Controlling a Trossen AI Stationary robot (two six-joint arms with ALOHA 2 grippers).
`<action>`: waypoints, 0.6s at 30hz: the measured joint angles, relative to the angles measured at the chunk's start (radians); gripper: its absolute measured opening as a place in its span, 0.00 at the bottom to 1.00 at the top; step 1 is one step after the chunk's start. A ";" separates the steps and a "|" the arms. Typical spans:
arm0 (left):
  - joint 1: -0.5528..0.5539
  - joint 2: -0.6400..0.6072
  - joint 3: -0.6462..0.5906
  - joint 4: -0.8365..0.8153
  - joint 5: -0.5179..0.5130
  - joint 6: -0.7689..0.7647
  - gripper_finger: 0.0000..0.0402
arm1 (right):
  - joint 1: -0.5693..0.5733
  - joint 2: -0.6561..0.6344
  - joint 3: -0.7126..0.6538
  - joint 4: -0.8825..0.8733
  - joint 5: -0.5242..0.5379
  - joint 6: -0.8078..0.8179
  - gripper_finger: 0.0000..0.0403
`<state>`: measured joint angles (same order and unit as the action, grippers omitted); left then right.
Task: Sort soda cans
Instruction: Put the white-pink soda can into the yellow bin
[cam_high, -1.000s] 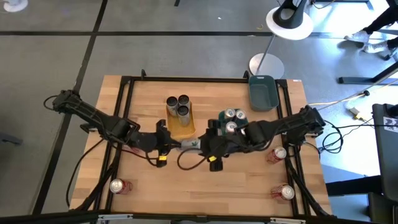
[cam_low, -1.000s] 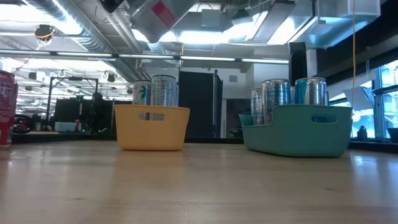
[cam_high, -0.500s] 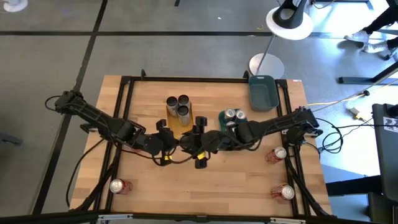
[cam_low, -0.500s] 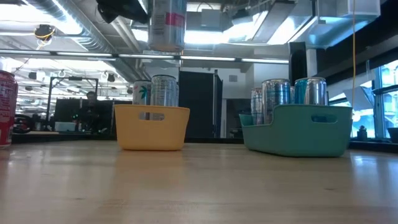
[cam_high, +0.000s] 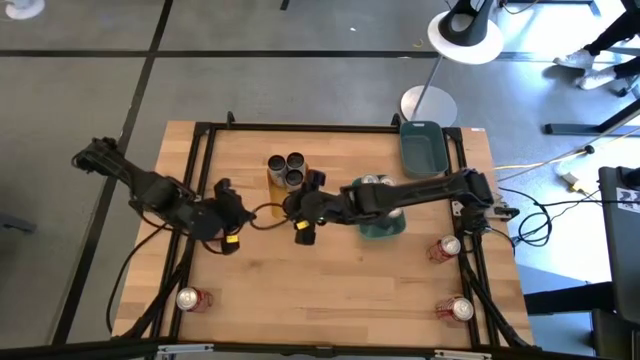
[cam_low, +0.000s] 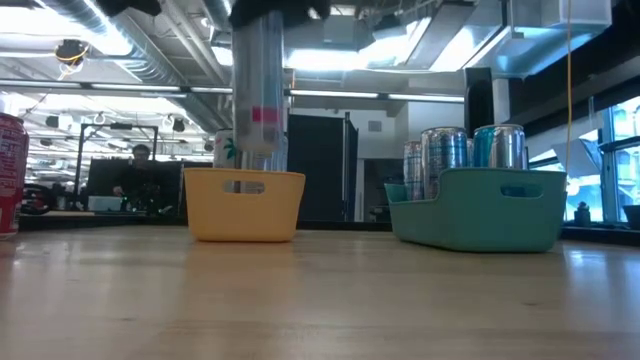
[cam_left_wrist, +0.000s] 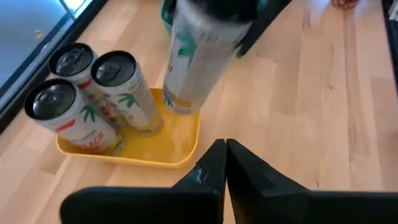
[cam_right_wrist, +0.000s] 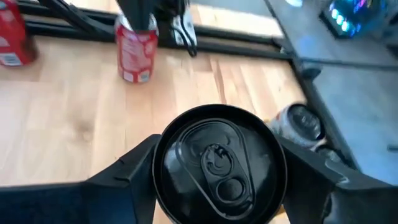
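Observation:
My right gripper (cam_high: 306, 206) reaches across to the yellow tray (cam_high: 281, 210) and is shut on a silver can (cam_left_wrist: 198, 59) with a green leaf and a red label. The can (cam_low: 258, 100) stands over the tray's near right part, beside three like cans (cam_high: 287, 169); I cannot tell whether its bottom end (cam_left_wrist: 181, 103) touches the tray floor. My left gripper (cam_left_wrist: 225, 152) is shut and holds nothing, left of and nearer than the tray (cam_high: 226, 216). The teal tray (cam_low: 478, 215) holds several silver-teal cans (cam_low: 465, 152). My right gripper pinches the can's top end (cam_right_wrist: 163, 168) between its two fingers (cam_right_wrist: 134, 167), one on each side of the wall just under the dark lid (cam_right_wrist: 217, 163). The fingers come in at a slant, a little nearer level than straight down. The can hangs nearly upright below them.
A dark teal tray (cam_high: 422, 148) sits at the table's far right corner. Red cans stand near the left front (cam_high: 189, 298), right (cam_high: 447, 248) and right front (cam_high: 460, 310). Bare wood (cam_high: 340, 275) lies in front of the trays.
My right gripper carried the can from over the table's middle toward the left and far side, to the yellow tray. The can turned from tilted to upright, then came down to the tray's rim height. My left gripper drew back toward the table's left edge.

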<state>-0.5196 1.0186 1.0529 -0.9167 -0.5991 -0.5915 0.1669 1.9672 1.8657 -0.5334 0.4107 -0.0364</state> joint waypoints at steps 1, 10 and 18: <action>-0.004 -0.007 -0.006 -0.004 0.000 -0.003 0.01 | -0.008 0.012 0.000 -0.001 -0.007 0.013 0.61; -0.005 -0.017 -0.021 -0.006 -0.001 -0.011 0.03 | -0.067 0.076 -0.001 0.030 -0.003 0.104 0.61; -0.004 -0.004 -0.022 -0.001 0.000 -0.015 0.03 | -0.086 0.103 -0.053 0.101 -0.008 0.207 0.61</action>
<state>-0.5240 1.0145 1.0309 -0.9174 -0.5995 -0.6067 0.0807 2.0705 1.8130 -0.4327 0.4031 0.1705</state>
